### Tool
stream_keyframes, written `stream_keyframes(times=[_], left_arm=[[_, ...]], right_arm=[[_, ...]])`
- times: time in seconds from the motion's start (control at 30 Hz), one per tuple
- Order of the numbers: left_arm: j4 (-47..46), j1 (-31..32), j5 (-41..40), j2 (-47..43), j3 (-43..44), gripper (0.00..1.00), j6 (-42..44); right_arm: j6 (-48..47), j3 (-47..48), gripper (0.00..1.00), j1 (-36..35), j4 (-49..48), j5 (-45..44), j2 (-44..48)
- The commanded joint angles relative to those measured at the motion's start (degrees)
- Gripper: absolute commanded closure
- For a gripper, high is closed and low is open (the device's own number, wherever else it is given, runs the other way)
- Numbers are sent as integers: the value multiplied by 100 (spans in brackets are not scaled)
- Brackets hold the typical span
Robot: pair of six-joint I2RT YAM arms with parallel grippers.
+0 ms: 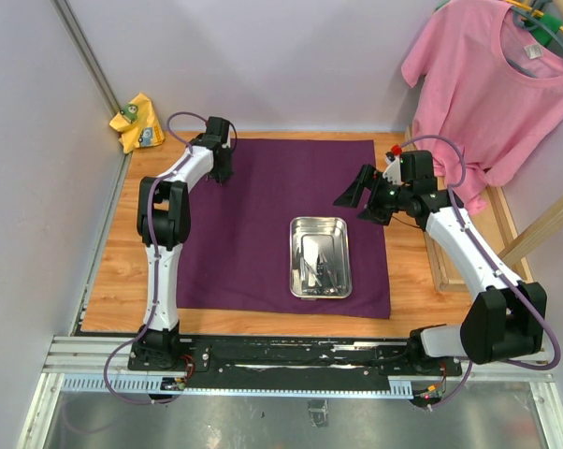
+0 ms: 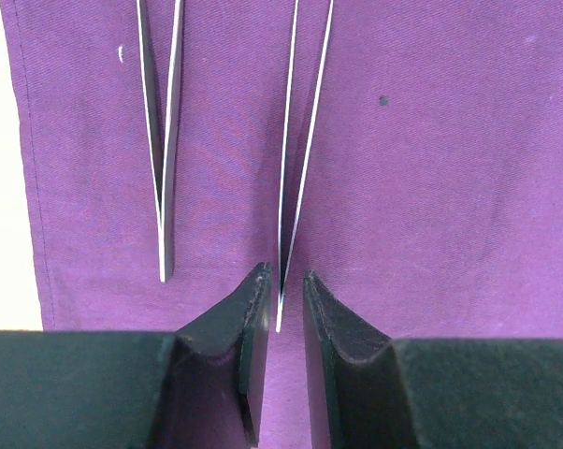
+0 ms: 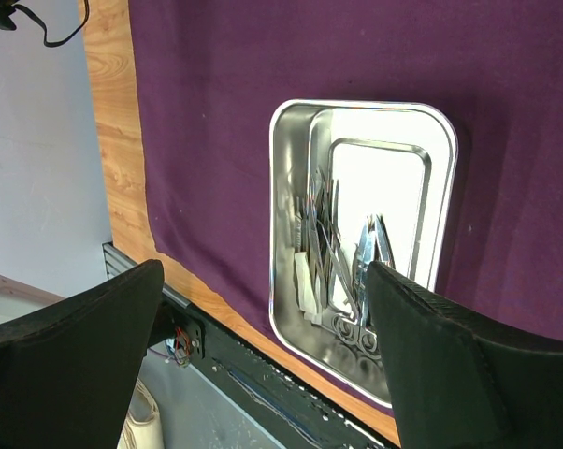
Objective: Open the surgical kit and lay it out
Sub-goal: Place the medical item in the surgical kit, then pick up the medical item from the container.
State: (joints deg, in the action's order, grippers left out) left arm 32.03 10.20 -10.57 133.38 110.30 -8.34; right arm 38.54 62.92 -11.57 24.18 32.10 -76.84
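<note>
Wood table (image 1: 108,271) is covered mid-way by the purple cloth (image 1: 253,215), spread flat. Tray (image 1: 319,227) is set on the cloth's near-right part, long side running front to back. In the R wrist view it is seen filled w/ a tangle of slim metal instruments (image 3: 330,245). Ring-handled scissors (image 3: 354,339) are seen at one end, and white-handled tools are tucked along one wall.

Two forceps are laid side by side on the cloth at its far-left corner, joined ends toward the wrist cam. The hem-side forceps (image 2: 165,140) are left free, w/ the inner forceps (image 2: 302,131) just beside them. L gripper (image 2: 283,285) is held low over the cloth there, jaws parted only narrowly, w/ the inner forceps' joined end sitting in the gap. No clamp is seen, as a slit of cloth shows btwn that end and one finger.

R gripper (image 3: 263,271) is held above the cloth, beyond the tray's far-right corner & apart from it. Its jaws are spread wide, nothing btwn them.

Pink T-shirt (image 1: 492,84) is hung at far right. Yellow rag (image 1: 137,122) is lying by the table's far-left corner.
</note>
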Motion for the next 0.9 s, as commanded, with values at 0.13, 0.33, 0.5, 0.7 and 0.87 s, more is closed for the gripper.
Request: stream_keyframes(times=[0.13,0.33,0.5,0.7,0.87], left_arm=[[31,-35,-41,-318,124,75,-12],[72,35,-136,-1186,94,70,-129],[150,214,-115,-1910,-119,64,-363],[59,630,-5,-2859,-1096,63,-792],[-129,1060,103,-3652,-2101,63,-1029]], right_arm=[[-39,-73,9,-157,-87,-3,23],[-375,-23,11,-394,219,-398,97],[-717,-117,14,-1050,525,-1101,90],[-670,-414,29,-1685,155,-1316,-340],[-605,-409,49,-1951,-495,-949,-945]])
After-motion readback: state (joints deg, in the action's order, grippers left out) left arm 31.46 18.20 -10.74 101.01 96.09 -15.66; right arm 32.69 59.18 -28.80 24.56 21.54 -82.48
